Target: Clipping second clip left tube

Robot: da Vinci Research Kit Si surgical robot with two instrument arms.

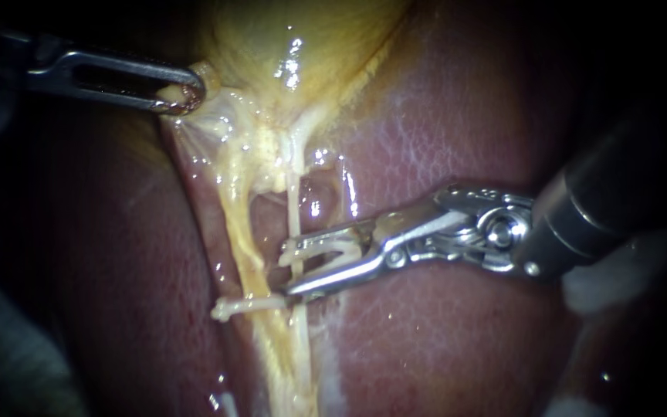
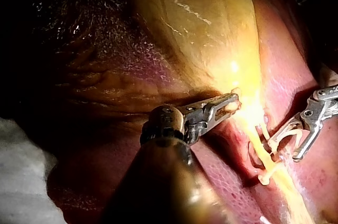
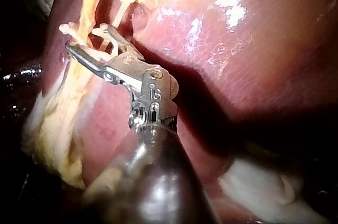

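Left tube (image 1: 242, 247): yellowish strand running down over the liver (image 1: 441, 139), with the first clip (image 1: 245, 306) closed across it low down. Second clip isn't on yet. Right instrument (image 1: 286, 270) jaws stand wide, carrying the loaded clip (image 1: 322, 249) just above the first. It may be straddling the thin pale tube (image 1: 295, 212) alongside instead, hard to tell. Left instrument (image 1: 183, 96) jaws are clamped on gallbladder (image 1: 295, 46) tissue. Remaining: seat and squeeze.
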